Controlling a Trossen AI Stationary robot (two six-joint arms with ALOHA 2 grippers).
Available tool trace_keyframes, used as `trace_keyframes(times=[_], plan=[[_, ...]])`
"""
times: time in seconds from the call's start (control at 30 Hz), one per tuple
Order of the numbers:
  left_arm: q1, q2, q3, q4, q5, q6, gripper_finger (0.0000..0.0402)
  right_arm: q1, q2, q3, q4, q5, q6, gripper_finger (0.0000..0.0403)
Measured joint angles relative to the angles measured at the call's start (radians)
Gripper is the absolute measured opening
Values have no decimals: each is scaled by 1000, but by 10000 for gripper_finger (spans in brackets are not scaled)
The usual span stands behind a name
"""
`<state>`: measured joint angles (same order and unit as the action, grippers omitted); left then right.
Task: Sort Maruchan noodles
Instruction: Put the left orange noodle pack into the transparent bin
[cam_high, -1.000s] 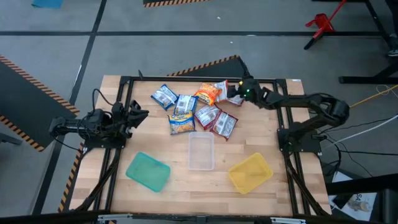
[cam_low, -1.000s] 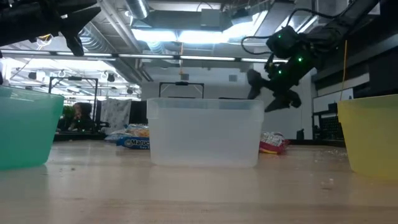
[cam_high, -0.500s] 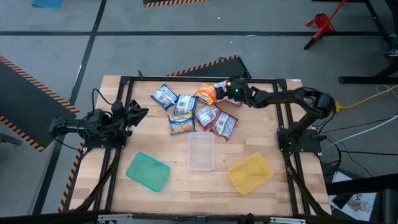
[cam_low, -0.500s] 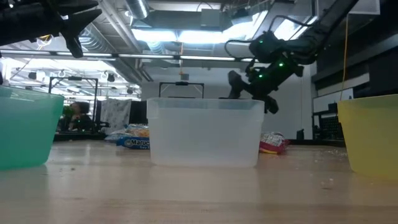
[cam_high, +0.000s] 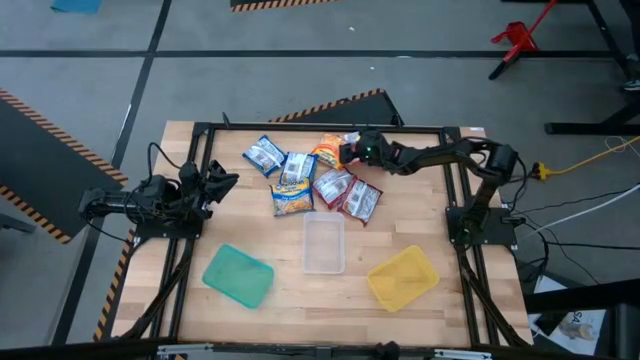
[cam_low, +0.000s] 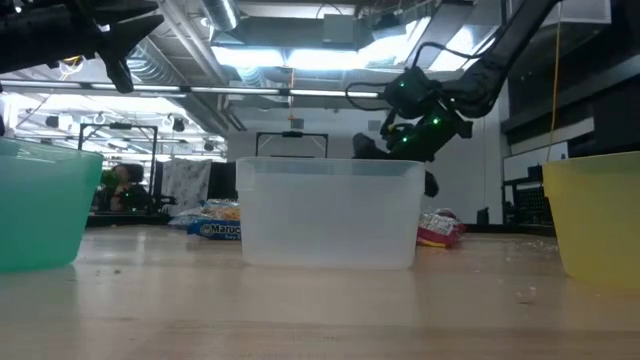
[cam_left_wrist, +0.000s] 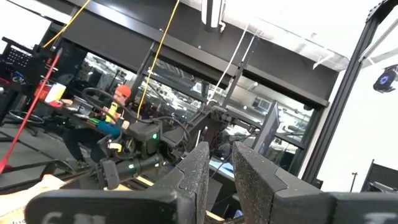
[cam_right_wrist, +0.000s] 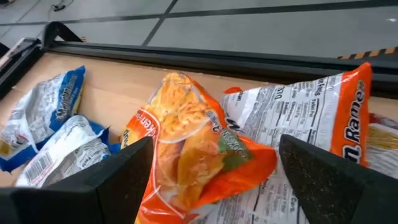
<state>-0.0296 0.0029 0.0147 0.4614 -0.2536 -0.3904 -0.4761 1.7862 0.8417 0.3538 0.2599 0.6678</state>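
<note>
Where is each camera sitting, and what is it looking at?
High view: above, looking down; table, both arms.
Low view: table height, facing the room; clear tray, right pincer.
Left wrist view: on the left arm; its fingers, room beyond.
Right wrist view: on the right arm; open fingers around an orange noodle packet.
High and right wrist views share that packet.

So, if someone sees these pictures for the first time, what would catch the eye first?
Probably the bright pile of noodle packets at the table's far middle, with the right end effector stretched over it, open above an orange packet. Next, the three empty trays nearer the front: teal, clear and yellow. The left end effector waits at the left edge.
</note>
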Motion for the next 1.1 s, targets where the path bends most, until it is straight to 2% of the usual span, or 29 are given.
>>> trace_keyframes(times=[0.17,0.27,0.9,0.97,1.1], plan=[[0,0,0,0,0,0,66,7,23,0,19,-8,9,338],[0,0,0,0,0,5,66,8,25,0,20,-16,10,319],[0,0,0,-4,0,7,66,5,26,-1,17,-18,13,21],[0,0,0,-4,0,7,66,5,26,-1,17,-17,6,6],[0,0,0,-4,0,7,66,5,20,-2,19,-28,7,3]])
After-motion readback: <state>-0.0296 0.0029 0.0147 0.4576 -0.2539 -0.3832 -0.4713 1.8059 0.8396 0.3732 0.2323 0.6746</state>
